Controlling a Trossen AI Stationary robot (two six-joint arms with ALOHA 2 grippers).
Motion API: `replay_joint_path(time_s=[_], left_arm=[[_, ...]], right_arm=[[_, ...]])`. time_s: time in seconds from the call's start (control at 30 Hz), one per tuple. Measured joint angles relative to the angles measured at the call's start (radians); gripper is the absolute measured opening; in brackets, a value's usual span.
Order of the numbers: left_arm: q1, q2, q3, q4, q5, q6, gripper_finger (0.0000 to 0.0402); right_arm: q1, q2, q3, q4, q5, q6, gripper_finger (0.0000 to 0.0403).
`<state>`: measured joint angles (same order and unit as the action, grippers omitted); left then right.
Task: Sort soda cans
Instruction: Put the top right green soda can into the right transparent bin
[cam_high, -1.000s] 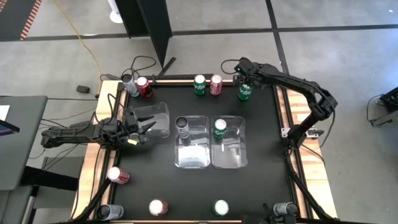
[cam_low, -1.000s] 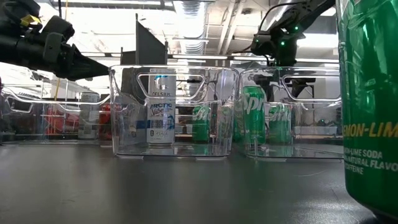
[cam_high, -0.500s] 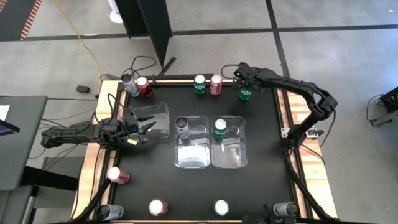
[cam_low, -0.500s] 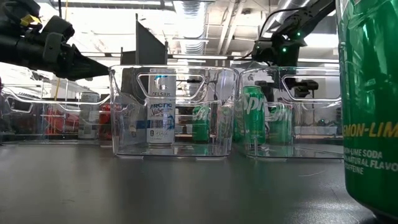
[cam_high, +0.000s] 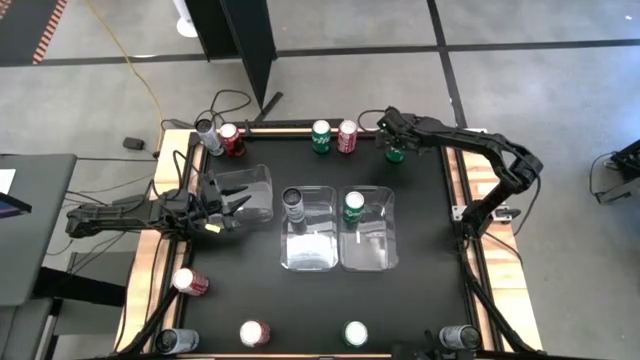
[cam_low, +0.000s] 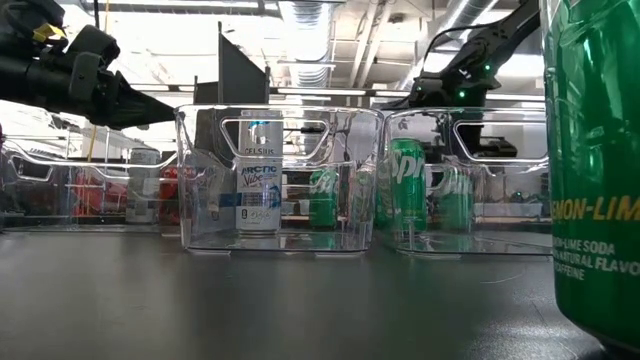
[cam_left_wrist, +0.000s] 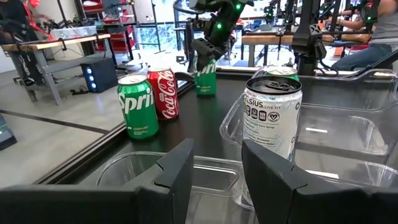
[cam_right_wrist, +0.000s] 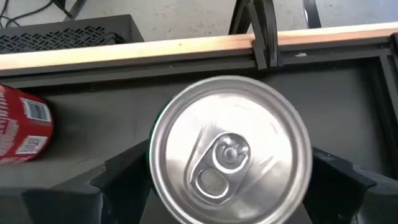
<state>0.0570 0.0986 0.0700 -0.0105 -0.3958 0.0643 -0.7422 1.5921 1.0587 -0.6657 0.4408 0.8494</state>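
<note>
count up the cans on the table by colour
red cans: 4
green cans: 4
grey cans: 4
total: 12

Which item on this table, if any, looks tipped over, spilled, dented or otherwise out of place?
Nothing stands out. Every soda can in view stands upright, including the green can under the right pincer at the far edge. The silver can and the other green can stand in separate clear bins. No spill shows.
</note>
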Motion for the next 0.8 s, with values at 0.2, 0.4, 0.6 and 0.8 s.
replay_joint_path(time_s=[0.2, 0.4, 0.6, 0.8], left_arm=[[0.000, 0.000, 0.000, 0.000, 0.000, 0.000, 0.0132], [0.000, 0.000, 0.000, -0.002, 0.000, 0.000, 0.0132], [0.000, 0.000, 0.000, -0.005, 0.000, 0.000, 0.0132], [0.000, 0.000, 0.000, -0.005, 0.000, -0.002, 0.0132]], right_arm=[[0.000, 0.000, -0.003, 0.009, 0.002, -0.009, 0.0325], [0.000, 0.000, -0.003, 0.015, 0.006, -0.034, 0.0304], [0.041, -0.001, -0.003, 0.012, 0.009, -0.057, 0.0301], [0.103, -0.001, 0.035, -0.042, 0.014, -0.064, 0.0300]])
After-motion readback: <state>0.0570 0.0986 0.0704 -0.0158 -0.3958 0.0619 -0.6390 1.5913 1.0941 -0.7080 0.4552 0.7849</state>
